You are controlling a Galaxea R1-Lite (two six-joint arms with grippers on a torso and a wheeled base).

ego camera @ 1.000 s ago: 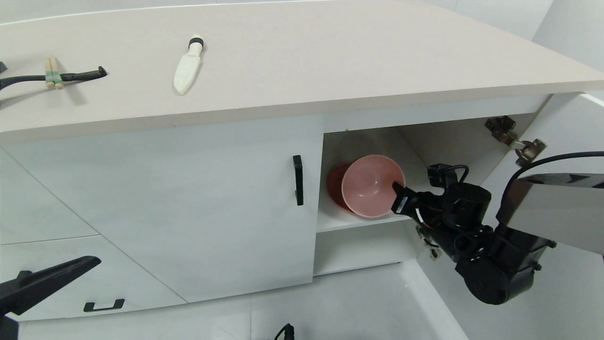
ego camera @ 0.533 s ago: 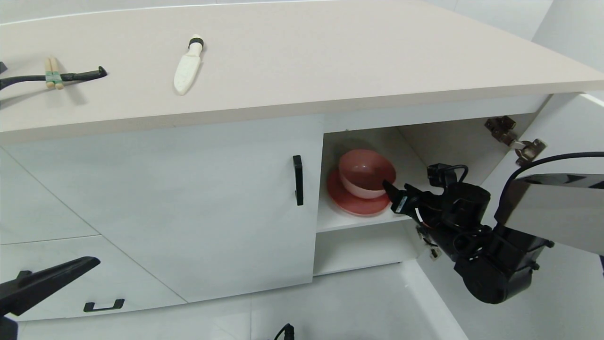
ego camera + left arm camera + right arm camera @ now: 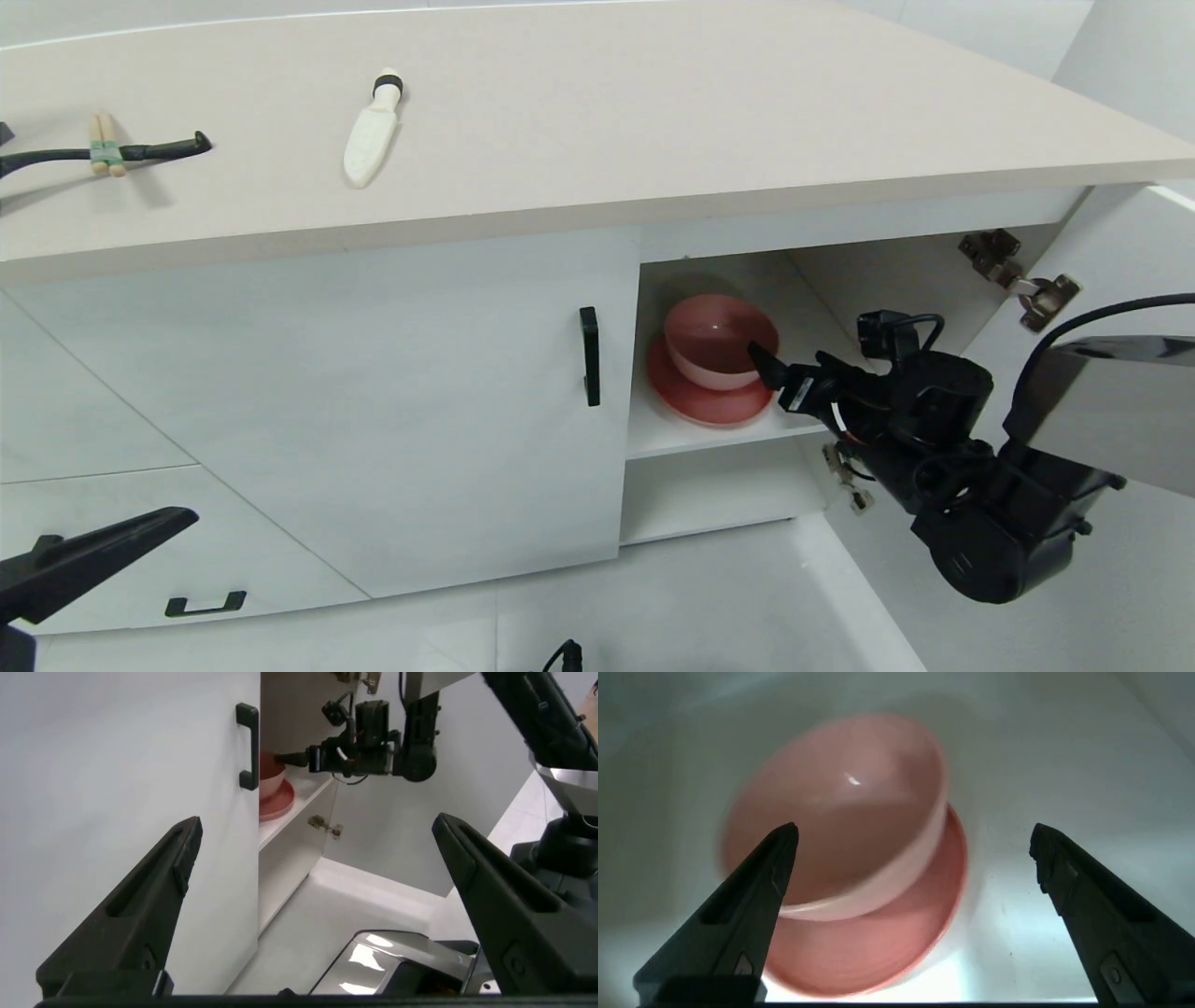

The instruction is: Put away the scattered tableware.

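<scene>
The pink bowl (image 3: pixel 721 341) sits on the red plate (image 3: pixel 705 403) inside the cabinet (image 3: pixel 840 280), at ten o'clock from the wide-open right gripper (image 3: pixel 761 362), while the knife (image 3: pixel 372 131) and chopsticks (image 3: pixel 105 145), toward ten o'clock on the countertop (image 3: pixel 653 112), await storing.

No writing, number or sign can be read anywhere. The only label is a small white sticker (image 3: pixel 787 399) on the right end effector (image 3: pixel 764 366), just in front of the cupboard shelf (image 3: pixel 653 431). Its print is too small to make out.
</scene>
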